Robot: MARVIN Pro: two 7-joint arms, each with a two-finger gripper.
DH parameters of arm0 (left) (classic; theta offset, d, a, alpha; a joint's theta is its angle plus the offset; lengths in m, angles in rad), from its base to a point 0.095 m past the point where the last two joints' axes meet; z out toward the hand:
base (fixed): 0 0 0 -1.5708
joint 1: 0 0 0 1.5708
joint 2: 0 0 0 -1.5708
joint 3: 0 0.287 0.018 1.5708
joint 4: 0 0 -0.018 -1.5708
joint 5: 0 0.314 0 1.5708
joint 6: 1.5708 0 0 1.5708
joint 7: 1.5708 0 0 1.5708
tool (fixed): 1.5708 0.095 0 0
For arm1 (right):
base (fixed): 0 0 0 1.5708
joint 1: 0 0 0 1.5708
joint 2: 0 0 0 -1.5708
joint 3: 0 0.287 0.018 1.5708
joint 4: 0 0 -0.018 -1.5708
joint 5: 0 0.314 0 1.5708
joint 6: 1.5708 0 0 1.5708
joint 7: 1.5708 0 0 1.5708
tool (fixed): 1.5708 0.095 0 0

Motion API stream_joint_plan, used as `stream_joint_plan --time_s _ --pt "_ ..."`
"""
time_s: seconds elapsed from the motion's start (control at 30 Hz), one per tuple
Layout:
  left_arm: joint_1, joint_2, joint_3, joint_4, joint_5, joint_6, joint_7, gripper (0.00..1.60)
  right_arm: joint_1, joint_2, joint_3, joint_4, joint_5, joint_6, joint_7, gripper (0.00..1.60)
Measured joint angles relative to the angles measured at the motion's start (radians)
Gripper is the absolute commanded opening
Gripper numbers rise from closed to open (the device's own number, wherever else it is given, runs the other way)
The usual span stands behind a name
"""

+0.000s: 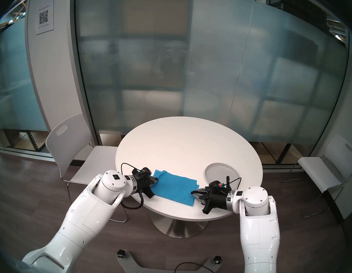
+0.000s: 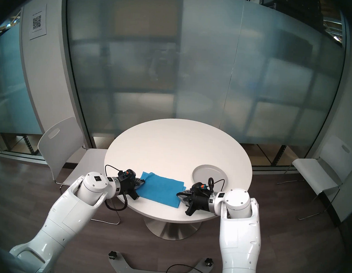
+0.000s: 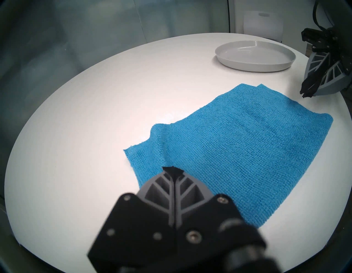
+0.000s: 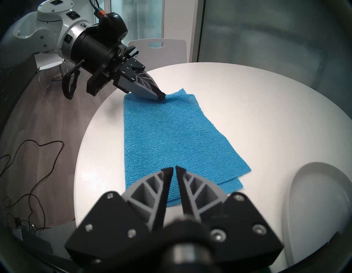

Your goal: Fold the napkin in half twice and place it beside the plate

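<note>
You had the blue napkin (image 1: 174,187) lying folded on the white table (image 1: 189,146), the left gripper (image 4: 161,97) closed and pinching its left end, the right gripper (image 4: 174,169) slightly open over its right end, holding nothing, near the plate (image 1: 222,172).

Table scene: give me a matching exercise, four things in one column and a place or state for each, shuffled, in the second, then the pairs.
Things:
1. napkin
2. plate
3. left gripper
4. right gripper

Places or states:
A. light grey, empty, at the table's right
B. tips shut, pinching one end of the blue cloth
C. blue, folded once, lying flat between the two arms
D. tips a narrow slit apart, over the cloth's other end

Pairs: 1-C, 2-A, 3-B, 4-D
</note>
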Motion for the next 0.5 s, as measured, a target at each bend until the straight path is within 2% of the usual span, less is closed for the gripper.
stream_joint_plan --time_s 0.5 --pt "-0.004 0.005 -0.004 0.002 -0.003 -0.002 0.002 0.00 0.021 0.022 -0.031 0.053 -0.069 0.020 0.016 0.65"
